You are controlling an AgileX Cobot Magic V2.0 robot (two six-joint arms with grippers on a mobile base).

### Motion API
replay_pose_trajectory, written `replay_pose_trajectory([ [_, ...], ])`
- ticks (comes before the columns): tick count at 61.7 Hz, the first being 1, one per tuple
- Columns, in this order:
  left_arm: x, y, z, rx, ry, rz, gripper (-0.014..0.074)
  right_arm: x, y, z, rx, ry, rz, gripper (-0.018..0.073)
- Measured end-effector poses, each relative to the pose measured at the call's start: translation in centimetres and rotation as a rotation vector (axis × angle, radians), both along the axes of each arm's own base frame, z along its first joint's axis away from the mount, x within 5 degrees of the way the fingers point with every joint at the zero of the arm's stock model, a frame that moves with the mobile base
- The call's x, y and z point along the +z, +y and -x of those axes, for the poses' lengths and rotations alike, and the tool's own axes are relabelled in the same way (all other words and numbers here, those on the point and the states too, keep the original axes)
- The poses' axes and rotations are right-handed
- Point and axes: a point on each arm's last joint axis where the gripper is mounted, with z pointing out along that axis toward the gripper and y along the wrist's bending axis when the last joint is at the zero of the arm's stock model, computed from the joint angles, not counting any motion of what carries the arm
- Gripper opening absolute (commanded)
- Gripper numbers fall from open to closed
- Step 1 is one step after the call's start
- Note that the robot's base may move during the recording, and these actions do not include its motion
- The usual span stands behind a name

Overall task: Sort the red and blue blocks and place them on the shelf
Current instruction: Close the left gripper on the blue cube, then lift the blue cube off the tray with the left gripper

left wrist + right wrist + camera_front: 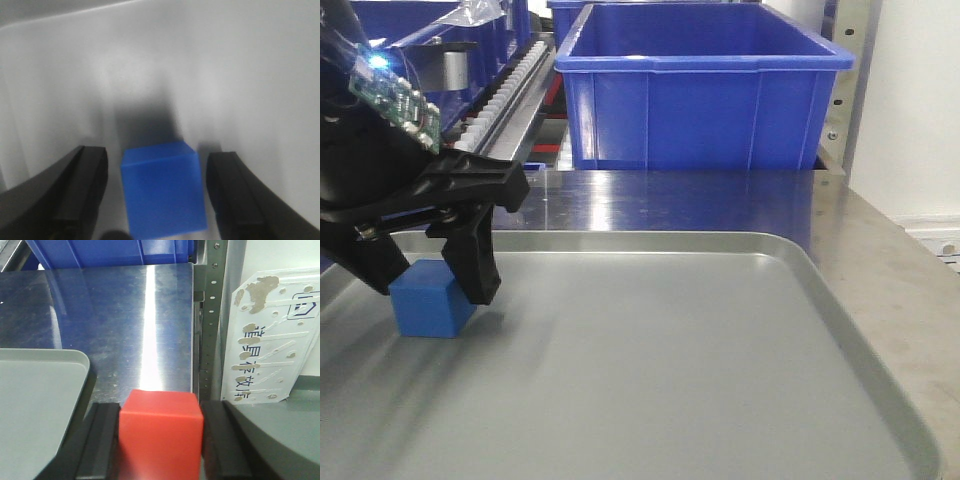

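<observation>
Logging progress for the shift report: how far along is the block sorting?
Neither block is on the shelf yet. The right hand is shut on the red block. The left hand is open around the blue block, gaps on both sides, block resting on the grey tray. Remaining: grip the blue one, then carry both to the shelf.
</observation>
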Motion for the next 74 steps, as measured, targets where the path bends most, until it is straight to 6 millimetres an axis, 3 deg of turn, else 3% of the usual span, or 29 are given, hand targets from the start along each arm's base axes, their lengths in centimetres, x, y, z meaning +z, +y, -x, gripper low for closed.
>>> replay_pose_trajectory([
  [11, 0.0, 0.0, 0.0, 0.000, 0.000, 0.000, 0.0465, 0.0, 0.0, 0.0, 0.000, 0.000, 0.000, 0.0049],
  [36, 0.0, 0.0, 0.1, 0.001, 0.006, -0.002, 0.0351, 0.0, 0.0, 0.0, 0.000, 0.000, 0.000, 0.0049],
  [53, 0.0, 0.0, 0.1, 0.001, 0.008, -0.003, 0.0116, 0.0, 0.0, 0.0, 0.000, 0.000, 0.000, 0.0049],
  [74, 1.0, 0.4, 0.3, -0.014, -0.028, -0.012, 0.0125, 0.0, 0.0, 0.0, 0.000, 0.000, 0.000, 0.0049],
])
